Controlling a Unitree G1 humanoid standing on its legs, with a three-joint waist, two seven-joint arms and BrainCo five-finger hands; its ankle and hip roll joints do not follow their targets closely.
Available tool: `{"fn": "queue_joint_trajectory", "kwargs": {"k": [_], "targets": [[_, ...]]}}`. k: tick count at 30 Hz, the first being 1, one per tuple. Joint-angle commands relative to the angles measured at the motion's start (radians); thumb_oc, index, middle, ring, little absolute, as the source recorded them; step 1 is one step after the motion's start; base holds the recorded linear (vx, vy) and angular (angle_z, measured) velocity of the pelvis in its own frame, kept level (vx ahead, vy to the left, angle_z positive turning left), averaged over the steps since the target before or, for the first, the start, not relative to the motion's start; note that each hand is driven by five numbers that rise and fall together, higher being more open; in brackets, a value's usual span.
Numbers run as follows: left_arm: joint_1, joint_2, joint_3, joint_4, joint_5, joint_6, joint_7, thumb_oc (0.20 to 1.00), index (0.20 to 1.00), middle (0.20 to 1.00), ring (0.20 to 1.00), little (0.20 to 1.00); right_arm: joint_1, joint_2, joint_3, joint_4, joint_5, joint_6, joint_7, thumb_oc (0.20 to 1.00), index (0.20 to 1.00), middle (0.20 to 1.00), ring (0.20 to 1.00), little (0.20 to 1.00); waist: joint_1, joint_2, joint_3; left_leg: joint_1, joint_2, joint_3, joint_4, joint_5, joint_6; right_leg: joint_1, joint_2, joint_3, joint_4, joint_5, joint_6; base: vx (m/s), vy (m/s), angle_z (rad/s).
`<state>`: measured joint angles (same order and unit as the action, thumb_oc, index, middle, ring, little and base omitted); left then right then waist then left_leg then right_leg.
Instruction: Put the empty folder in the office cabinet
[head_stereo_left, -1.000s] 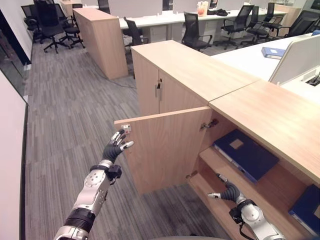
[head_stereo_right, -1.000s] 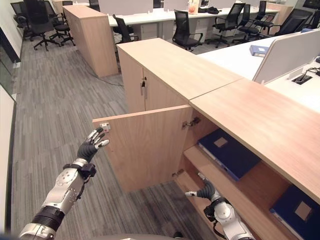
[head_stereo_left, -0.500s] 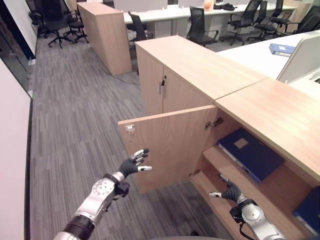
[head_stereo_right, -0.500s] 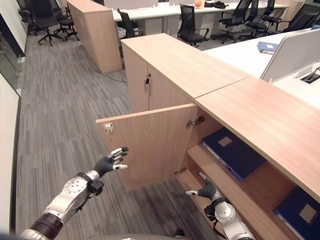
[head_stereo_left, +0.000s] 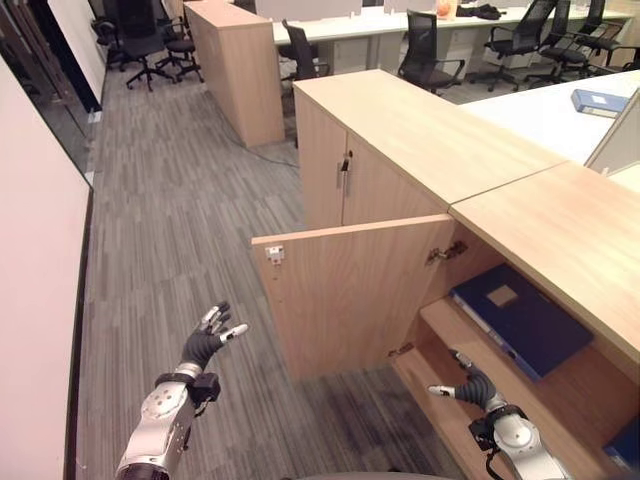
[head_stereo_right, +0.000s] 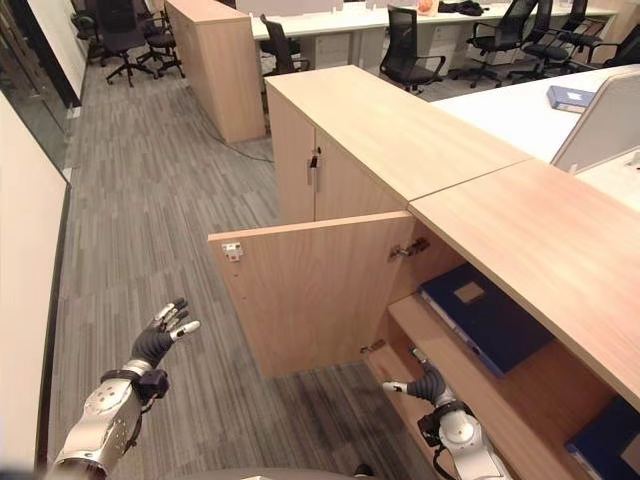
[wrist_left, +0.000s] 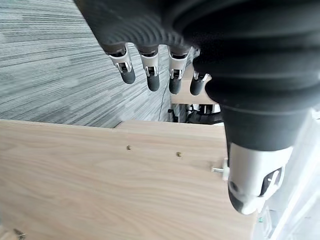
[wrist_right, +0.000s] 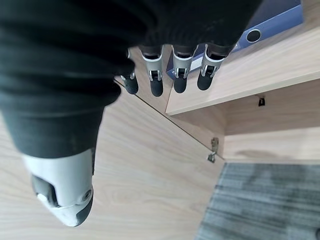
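A dark blue folder (head_stereo_left: 520, 318) lies flat on the upper shelf of the wooden office cabinet (head_stereo_left: 560, 230). The cabinet door (head_stereo_left: 345, 295) stands swung wide open. My left hand (head_stereo_left: 205, 342) hovers over the carpet to the left of the door, apart from it, fingers straight and empty. My right hand (head_stereo_left: 470, 385) is low by the cabinet's lower shelf (head_stereo_left: 440, 390), below the folder, open and holding nothing. In the right wrist view the folder's spine (wrist_right: 260, 32) shows past my fingers (wrist_right: 181, 75).
A second blue folder (head_stereo_left: 625, 445) lies lower right in the cabinet. A closed cabinet (head_stereo_left: 400, 140) adjoins on the left, another cabinet (head_stereo_left: 240, 65) stands further back. Office chairs (head_stereo_left: 430, 60) and desks line the rear. A blue folder (head_stereo_left: 600, 100) lies on the white desk. Grey carpet (head_stereo_left: 170, 240) spreads left.
My left hand has left the door's edge and dropped down and to the left, over the carpet. The camera has shifted. The right hand has stayed in place.
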<state>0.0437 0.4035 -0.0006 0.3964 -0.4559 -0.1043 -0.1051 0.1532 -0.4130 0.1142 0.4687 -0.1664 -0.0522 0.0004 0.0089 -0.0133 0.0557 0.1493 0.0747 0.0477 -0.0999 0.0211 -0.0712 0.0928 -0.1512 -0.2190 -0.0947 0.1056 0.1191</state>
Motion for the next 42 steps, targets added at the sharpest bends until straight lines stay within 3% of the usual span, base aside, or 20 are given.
{"fn": "queue_joint_trajectory", "kwargs": {"k": [1, 12, 25, 33, 36, 42], "targets": [[-0.132, 0.053, 0.031, 0.042, -0.027, -0.093, 0.041, 1.000, 1.000, 1.000, 1.000, 1.000, -0.046, -0.016, -0.008, -0.053, 0.061, -0.025, -0.008, 1.000, 1.000, 1.000, 1.000, 1.000, 0.001, -0.026, 0.000, -0.009, -0.017, 0.007, 0.013, -0.061, 0.008, 0.053, -0.095, -0.028, 0.043, -0.046, 0.110, 0.03, 0.017, -0.03], [-0.265, 0.135, 0.035, 0.135, -0.039, -0.103, 0.061, 1.000, 1.000, 1.000, 1.000, 1.000, -0.060, -0.033, 0.021, -0.074, 0.068, -0.029, 0.008, 1.000, 1.000, 1.000, 1.000, 1.000, -0.025, -0.032, 0.000, 0.010, -0.009, 0.039, 0.013, -0.071, 0.006, 0.044, -0.087, 0.000, 0.047, -0.049, 0.113, 0.02, 0.021, -0.05], [-0.508, 0.183, -0.086, 0.354, -0.032, -0.083, 0.055, 1.000, 1.000, 1.000, 1.000, 1.000, -0.125, -0.035, 0.080, -0.088, 0.125, -0.035, -0.001, 1.000, 1.000, 1.000, 1.000, 1.000, -0.073, -0.083, 0.044, -0.020, 0.015, 0.085, 0.013, -0.057, -0.002, -0.028, -0.061, 0.049, 0.042, -0.022, 0.117, -0.01, -0.005, -0.11], [-0.581, 0.098, -0.166, 0.360, -0.034, -0.079, 0.056, 1.000, 1.000, 1.000, 1.000, 1.000, -0.192, -0.035, 0.143, -0.093, 0.105, -0.040, -0.007, 1.000, 1.000, 1.000, 1.000, 1.000, -0.087, -0.122, 0.093, -0.046, 0.020, 0.112, 0.013, -0.053, 0.004, -0.083, -0.051, 0.105, 0.034, -0.003, 0.117, -0.06, -0.009, -0.20], [-0.577, 0.066, -0.189, 0.342, -0.034, -0.078, 0.050, 1.000, 1.000, 1.000, 1.000, 1.000, -0.191, -0.035, 0.144, -0.093, 0.104, -0.041, -0.005, 1.000, 1.000, 1.000, 1.000, 1.000, -0.087, -0.126, 0.100, -0.038, 0.017, 0.113, 0.013, -0.058, 0.005, -0.078, -0.053, 0.109, 0.036, -0.006, 0.116, 0.00, 0.007, -0.06], [-0.559, -0.029, -0.337, 0.248, 0.023, -0.053, -0.017, 1.000, 1.000, 1.000, 1.000, 1.000, -0.195, -0.026, 0.127, -0.086, 0.125, -0.042, -0.008, 1.000, 1.000, 1.000, 1.000, 1.000, -0.091, -0.124, 0.119, -0.018, 0.008, 0.104, 0.013, -0.074, 0.010, -0.060, -0.061, 0.097, 0.040, -0.012, 0.114, 0.00, 0.010, 0.06]]}}
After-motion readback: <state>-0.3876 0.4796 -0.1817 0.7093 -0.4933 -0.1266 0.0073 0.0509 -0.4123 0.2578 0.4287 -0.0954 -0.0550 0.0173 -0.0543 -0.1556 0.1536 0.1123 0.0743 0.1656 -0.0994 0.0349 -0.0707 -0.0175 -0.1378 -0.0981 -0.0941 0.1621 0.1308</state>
